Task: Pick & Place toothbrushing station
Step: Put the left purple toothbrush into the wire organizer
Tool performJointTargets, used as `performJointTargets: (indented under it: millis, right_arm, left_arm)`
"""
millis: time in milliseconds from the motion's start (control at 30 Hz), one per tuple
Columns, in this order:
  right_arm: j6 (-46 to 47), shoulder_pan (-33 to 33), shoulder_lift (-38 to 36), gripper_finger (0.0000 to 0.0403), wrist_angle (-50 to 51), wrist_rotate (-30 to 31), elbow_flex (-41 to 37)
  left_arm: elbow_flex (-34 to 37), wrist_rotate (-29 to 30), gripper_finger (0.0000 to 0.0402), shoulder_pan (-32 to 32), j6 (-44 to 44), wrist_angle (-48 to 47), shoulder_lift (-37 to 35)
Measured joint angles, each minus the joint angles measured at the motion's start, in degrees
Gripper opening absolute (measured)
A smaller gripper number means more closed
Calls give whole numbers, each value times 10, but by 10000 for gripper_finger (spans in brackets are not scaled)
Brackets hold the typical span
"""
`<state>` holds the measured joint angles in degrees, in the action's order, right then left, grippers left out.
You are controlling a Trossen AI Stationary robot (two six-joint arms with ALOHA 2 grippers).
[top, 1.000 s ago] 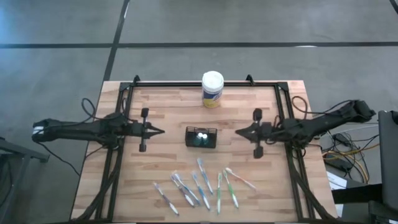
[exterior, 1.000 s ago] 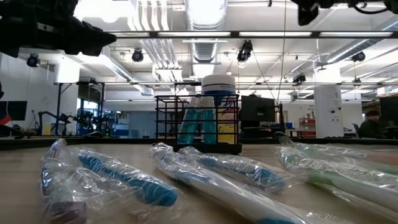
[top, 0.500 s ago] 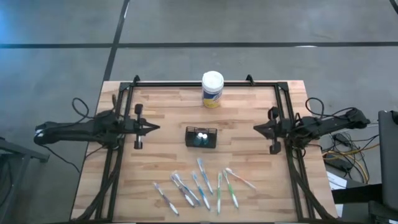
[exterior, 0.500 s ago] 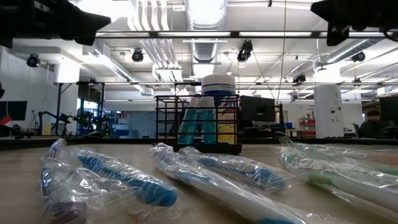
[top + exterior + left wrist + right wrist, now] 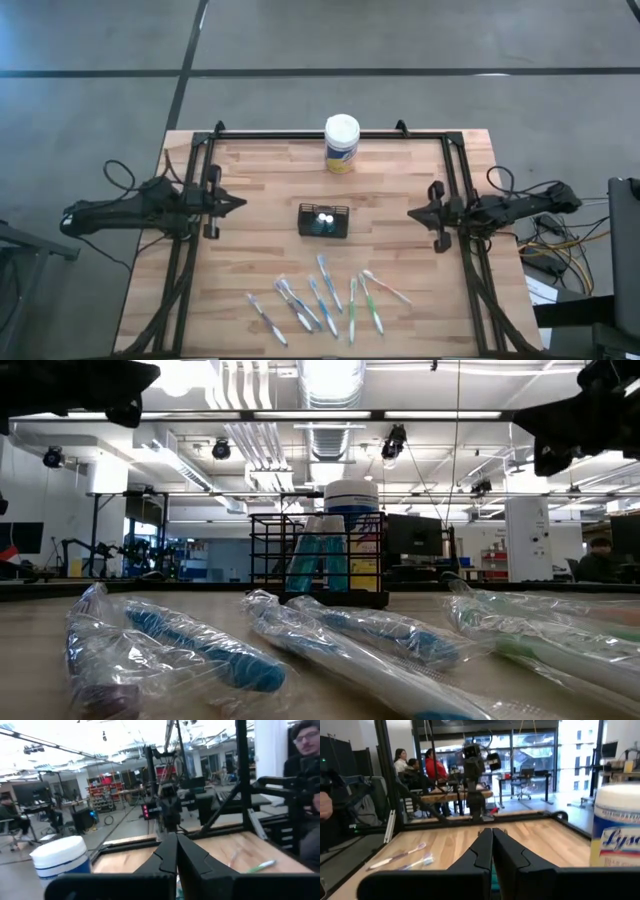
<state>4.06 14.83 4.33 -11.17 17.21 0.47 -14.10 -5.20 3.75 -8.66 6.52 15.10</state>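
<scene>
Black wire-mesh rectangular caddy [image 5: 324, 221] stands at the middle of the wooden table [image 5: 260, 170], two small white-capped tubes [image 5: 324, 217] upright inside it. Thin blue, green and white toothbrushes [image 5: 325, 300] in clear wrappers lie loose near the front edge. Behind the caddy stands a white-lidded canister with a yellow label [image 5: 341, 144]. Left gripper [image 5: 238, 201] and right gripper [image 5: 412, 213] hover at opposite table sides, both clenched, holding nothing.

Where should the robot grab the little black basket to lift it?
Probably from straight above, fingers pinching one long wall of the black wire caddy. It stands upright with an open top, and thin mesh walls suit a pinch. The two white-capped tubes fill the middle.
</scene>
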Motion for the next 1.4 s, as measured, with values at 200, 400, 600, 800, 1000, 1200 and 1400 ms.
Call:
performJointTargets:
  millis: [200, 400, 600, 800, 1000, 1200, 1400]
  right_arm:
    - [20, 0, -17, 8, 34, -14, 0]
    - [20, 0, -17, 8, 34, -23, 0]
    - [19, 0, -17, 8, 35, -23, 0]
    - [19, 0, -17, 8, 35, -23, 0]
    - [28, 0, -17, 8, 38, -23, 0]
    - [34, 0, -16, 8, 41, -23, 0]
    - [34, 0, -16, 8, 50, -23, 0]
  left_arm:
    - [0, -35, 12, 0, 33, -18, 1]
    - [-2, -43, 7, -1, 41, -24, 1]
    - [-47, -42, 6, -4, 60, -87, 23]
    - [-106, -39, 5, -32, 59, -135, 103]
    - [-170, -33, 5, -87, 61, -181, 182]
    - [-275, 18, 5, -219, 108, -321, 297]
    - [-374, 138, 38, -342, 193, -452, 449]
